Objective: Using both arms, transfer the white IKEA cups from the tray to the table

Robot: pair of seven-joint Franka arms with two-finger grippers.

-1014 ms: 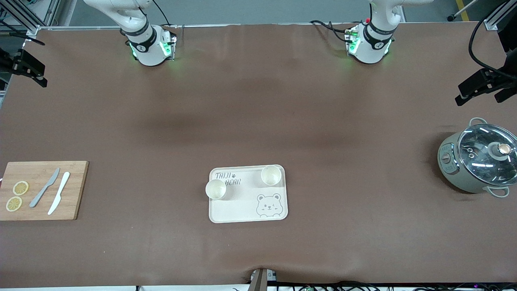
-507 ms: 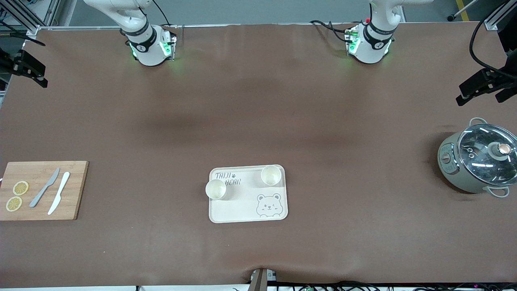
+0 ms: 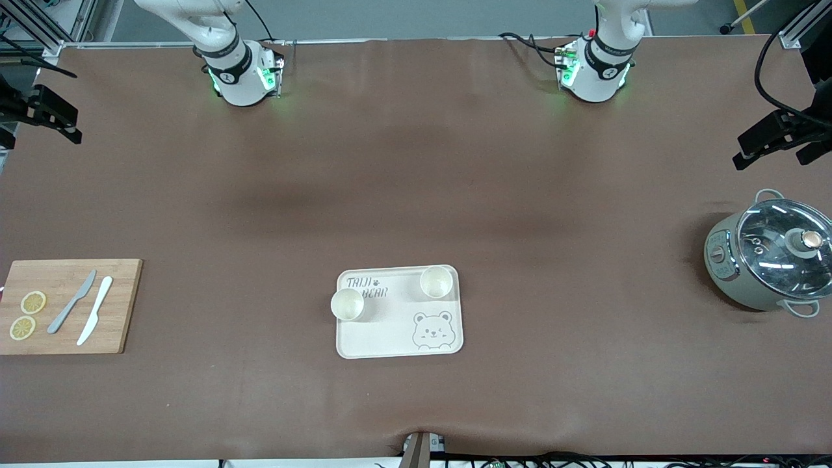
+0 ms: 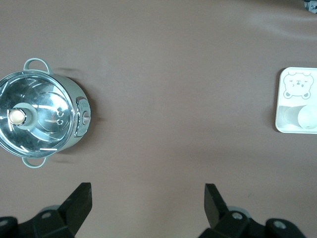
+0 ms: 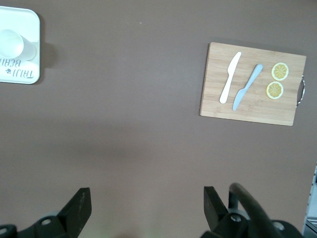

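Two white IKEA cups stand upright on a cream tray (image 3: pixel 390 338) with a bear drawing. One cup (image 3: pixel 347 304) sits at the tray's edge toward the right arm's end. The other cup (image 3: pixel 436 282) stands in the tray's corner toward the left arm's end, farther from the front camera. The left wrist view shows one cup (image 4: pixel 307 119) on the tray (image 4: pixel 285 74), the right wrist view one cup (image 5: pixel 11 43) on the tray (image 5: pixel 33 20). My left gripper (image 4: pixel 147 186) and right gripper (image 5: pixel 146 189) hang open and empty high over bare table. The left arm waits; the right arm moves slowly.
A grey-green pot (image 3: pixel 770 257) with a glass lid stands at the left arm's end. A wooden cutting board (image 3: pixel 65 305) at the right arm's end carries two knives and two lemon slices. Brown mat covers the table.
A black part at the front view's edge, at the right arm's end, has shifted slightly. The cups and the tray have not moved.
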